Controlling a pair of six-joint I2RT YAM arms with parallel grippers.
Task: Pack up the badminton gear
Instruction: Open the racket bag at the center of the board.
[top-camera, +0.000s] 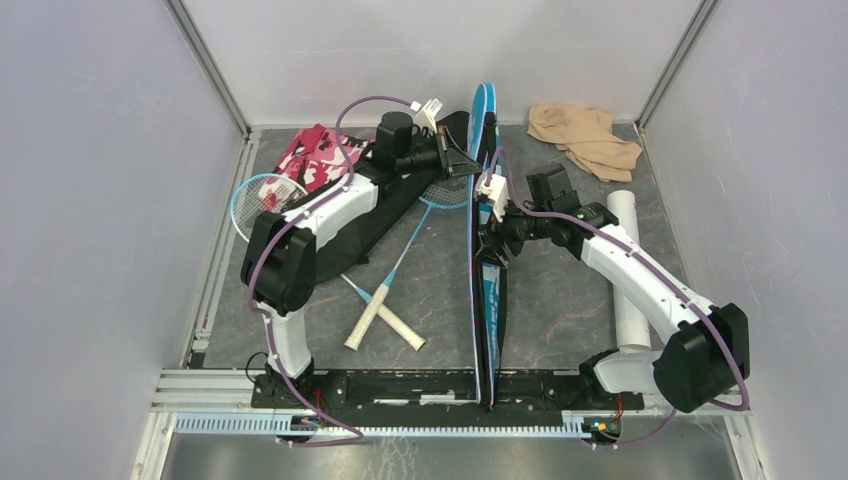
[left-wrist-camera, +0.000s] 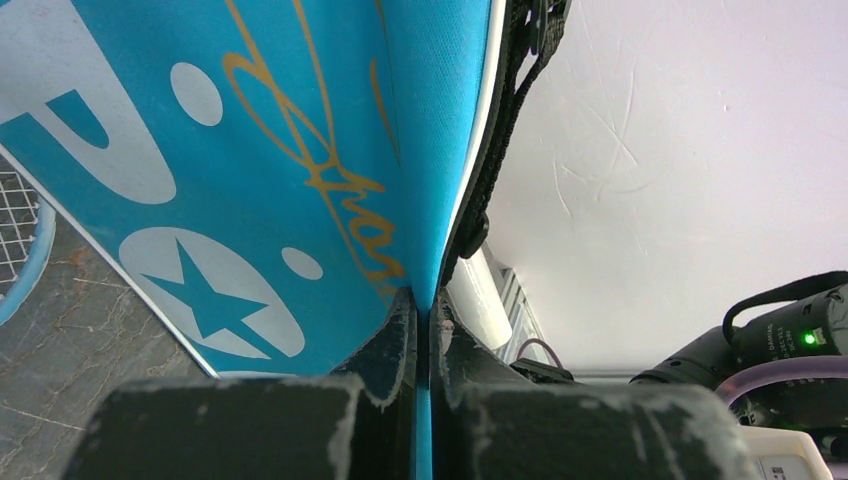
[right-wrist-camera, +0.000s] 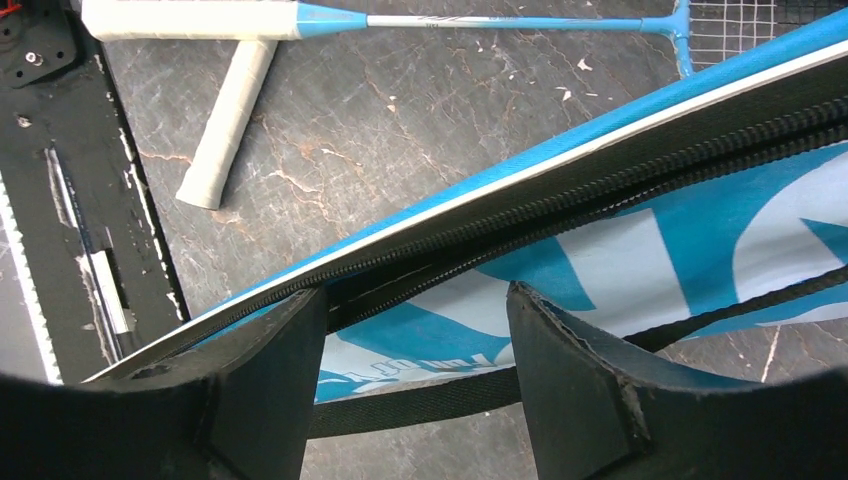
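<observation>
Nearest us, along the table's front edge, we see a black mounting rail (top-camera: 400, 386) carrying both arm bases. A long blue zippered racket cover with white lettering (top-camera: 490, 300) stands on its edge down the middle of the grey stone-patterned table (top-camera: 560, 300). Its near tip meets the rail and its far tip rises toward the back wall.

Left of the cover, two thin blue rackets with white wrapped handles (top-camera: 364, 322) lie crossed, handles toward us. To the right, a long white tube (top-camera: 623, 212) lies lengthwise, partly under the right arm.

Midway along the cover, the right gripper (right-wrist-camera: 415, 300) straddles its black zippered edge. Its fingers stand wide apart, and we cannot tell whether they touch the fabric.

Farther back, the left gripper (left-wrist-camera: 422, 310) is pinched tight on the cover's thin blue edge near the far end. Beneath the left arm lies a flat black racket cover (top-camera: 388, 212).

At the back left sits a crumpled pink-and-white camouflage cloth (top-camera: 315, 155), and at the back right a crumpled beige cloth (top-camera: 585, 135).
</observation>
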